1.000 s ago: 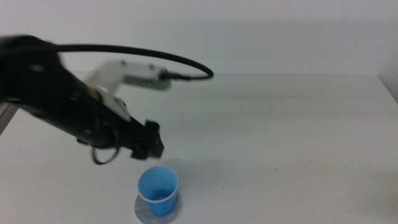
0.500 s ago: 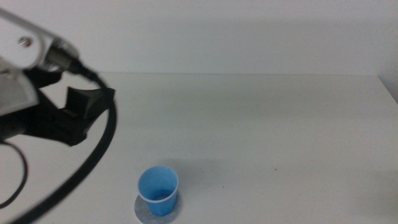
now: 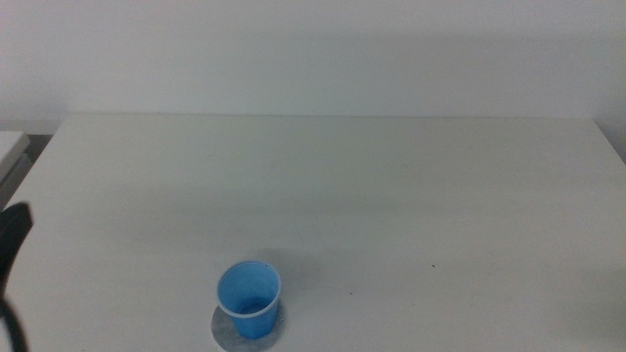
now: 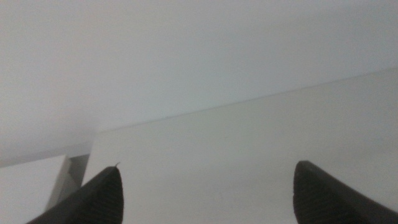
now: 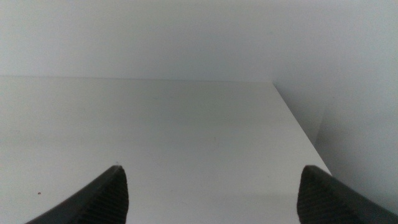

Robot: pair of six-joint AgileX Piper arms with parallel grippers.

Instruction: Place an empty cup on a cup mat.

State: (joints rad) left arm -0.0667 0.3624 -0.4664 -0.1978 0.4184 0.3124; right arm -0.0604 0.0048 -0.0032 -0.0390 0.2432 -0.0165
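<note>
The bright blue cup stands upright on the grey round cup mat near the table's front edge, left of centre in the middle view. The cup looks empty. Nothing holds it. My left gripper is open and empty, with its jaws wide apart over bare table; in the middle view only a dark part of that arm shows at the left edge. My right gripper is open and empty over bare table near the table's right edge. Neither wrist view shows the cup or the mat.
The white table runs back to a pale wall. Its right edge shows in the right wrist view. A gap and a second pale surface lie past the table's left edge.
My left arm has pulled back to the left, away from the cup, and has almost left the middle view. The cup and the mat have not moved.
</note>
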